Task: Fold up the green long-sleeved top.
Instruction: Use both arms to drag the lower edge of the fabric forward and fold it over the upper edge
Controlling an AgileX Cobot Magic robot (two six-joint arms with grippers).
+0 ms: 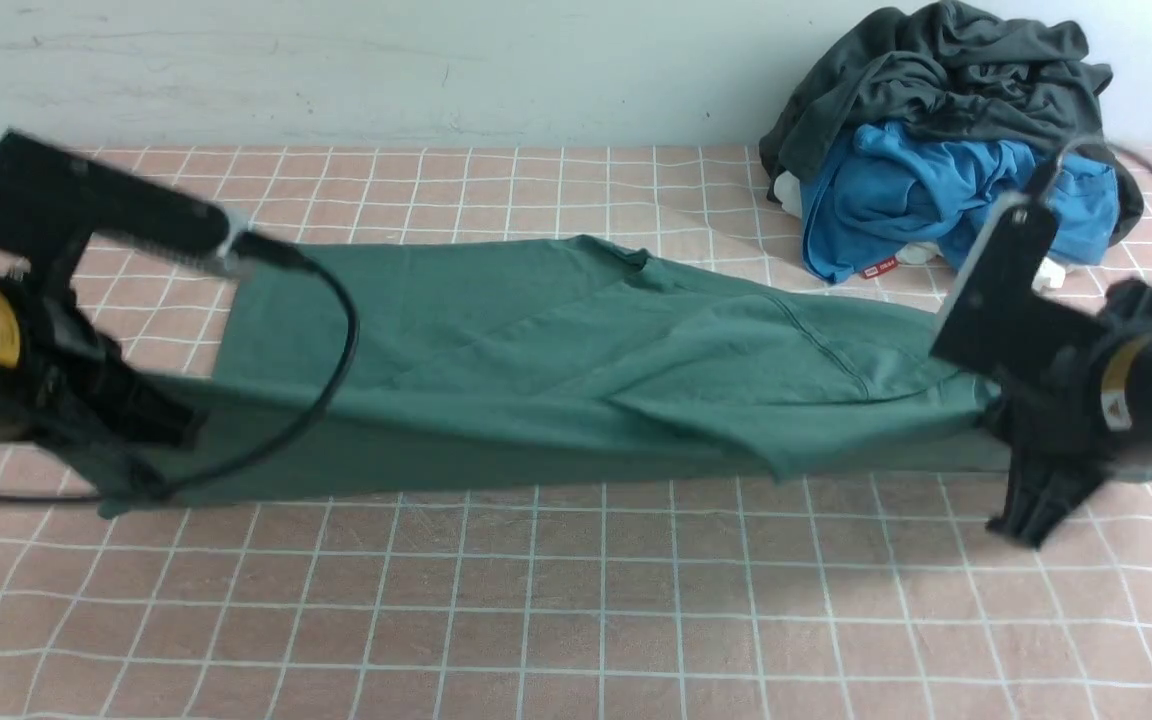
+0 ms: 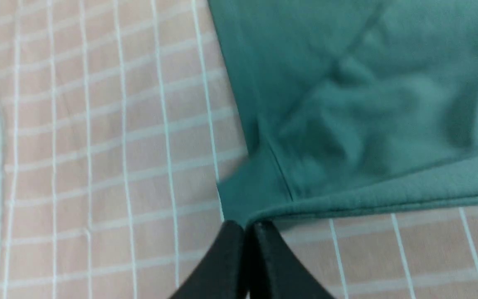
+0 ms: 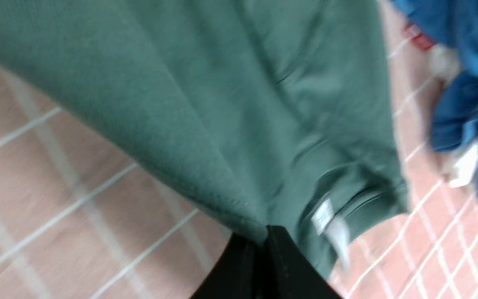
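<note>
Green top (image 1: 496, 350) on the gridded bench (image 1: 576, 620), its near edge raised: you are apparently mid-fold, left end effector (image 2: 255, 226) and right end effector (image 3: 266, 232) each pinching it. Next, draw that edge across evenly.

- Exact kind of place unclear; perhaps a robot test area, from two mechanical arms (image 1: 1066, 400) with looping black cables (image 1: 341, 370)
- Pinkish-brown counter (image 1: 536, 610), pale grid lines
- Scuffed whitish wall (image 1: 386, 70) at twelve o'clock
</note>
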